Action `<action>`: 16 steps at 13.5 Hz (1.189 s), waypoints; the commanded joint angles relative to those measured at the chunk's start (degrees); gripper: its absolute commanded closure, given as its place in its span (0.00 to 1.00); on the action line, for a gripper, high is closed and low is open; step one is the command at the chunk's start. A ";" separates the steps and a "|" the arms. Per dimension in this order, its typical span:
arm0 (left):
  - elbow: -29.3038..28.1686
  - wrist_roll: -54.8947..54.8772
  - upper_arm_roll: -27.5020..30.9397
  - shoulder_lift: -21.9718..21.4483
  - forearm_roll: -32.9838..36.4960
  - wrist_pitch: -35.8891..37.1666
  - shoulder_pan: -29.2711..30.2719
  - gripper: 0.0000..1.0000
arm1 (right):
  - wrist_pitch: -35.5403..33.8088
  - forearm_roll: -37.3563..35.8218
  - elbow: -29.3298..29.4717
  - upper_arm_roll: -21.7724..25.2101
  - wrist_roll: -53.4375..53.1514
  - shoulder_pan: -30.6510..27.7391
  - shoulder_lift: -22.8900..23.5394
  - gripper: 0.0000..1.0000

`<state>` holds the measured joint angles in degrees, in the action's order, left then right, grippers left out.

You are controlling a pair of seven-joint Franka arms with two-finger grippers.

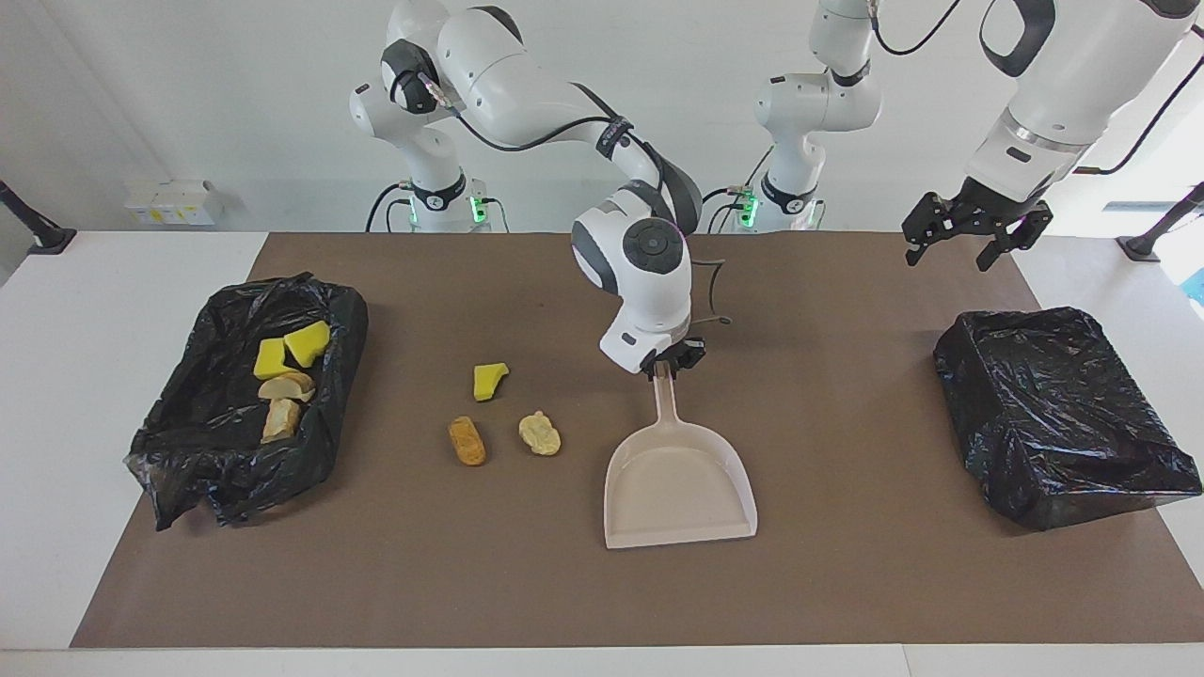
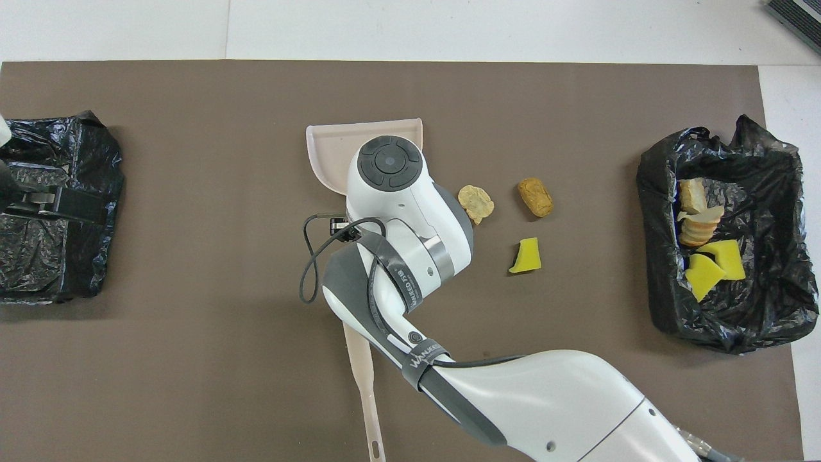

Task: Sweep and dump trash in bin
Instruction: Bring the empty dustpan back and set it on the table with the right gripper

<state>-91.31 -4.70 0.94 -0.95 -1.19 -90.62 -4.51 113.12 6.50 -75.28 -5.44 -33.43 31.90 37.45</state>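
Reading the dial on the overhead view, with 12 o'clock farthest from the robots and the centre of the brown mat [image 2: 192,359] as the hub. Counting seven bits of trash: three loose, four binned. Finding the loose three between 2 and 3 o'clock, apart from one another: one loose sponge chunk [image 2: 527,255], bright yellow; one orange-striped piece [image 2: 535,196] at its 12 o'clock; one pale yellow piece [image 2: 476,203] toward the hub from that. Counting two black-bagged bins: the filled bin [image 2: 763,321] at 3 o'clock, at the right arm's end of the tabletop [image 1: 56,376], holding two yellow sponge chunks [image 2: 728,260] and two bread-like pieces [image 2: 696,224]; the other bin [image 2: 58,269] at 9 o'clock. Noting one beige dustpan [image 1: 679,489] lying just off the hub toward 12 o'clock, mouth pointing away from the robots, nothing in it. Noting one beige brush [image 2: 361,372] at 6 o'clock, partly under the right arm. Placing the right end effector [image 1: 668,362] at the tip of the dustpan handle; cannot tell whether pinching it or let go. Placing the left end effector [image 1: 974,235] up in the air over the other bin, spread wide, carrying nothing, waiting.
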 commanded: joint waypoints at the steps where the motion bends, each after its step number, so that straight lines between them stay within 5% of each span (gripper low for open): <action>1: -1.41 -0.22 0.73 -0.89 -0.04 -0.87 -0.94 0.00 | 1.23 -0.17 -0.83 -0.10 0.03 0.00 -0.97 0.00; 5: -1.42 -0.48 0.30 1.82 -0.13 -3.94 -1.82 0.00 | -4.13 0.09 -4.07 -0.10 0.21 0.00 -7.55 0.00; 10: -1.33 -0.40 0.21 9.02 -0.57 -13.86 -5.15 0.00 | -6.33 0.97 -22.06 -3.86 -0.75 0.26 -22.75 0.00; 16: -0.71 4.95 0.12 16.23 -3.29 -22.65 -9.80 0.00 | 7.25 7.56 -46.42 -9.42 0.38 4.47 -34.20 0.00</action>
<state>-92.64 -2.88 0.29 13.55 -3.91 -110.66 -11.76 113.71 12.19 -111.83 -14.91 -33.62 34.98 7.69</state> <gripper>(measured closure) 0.000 0.000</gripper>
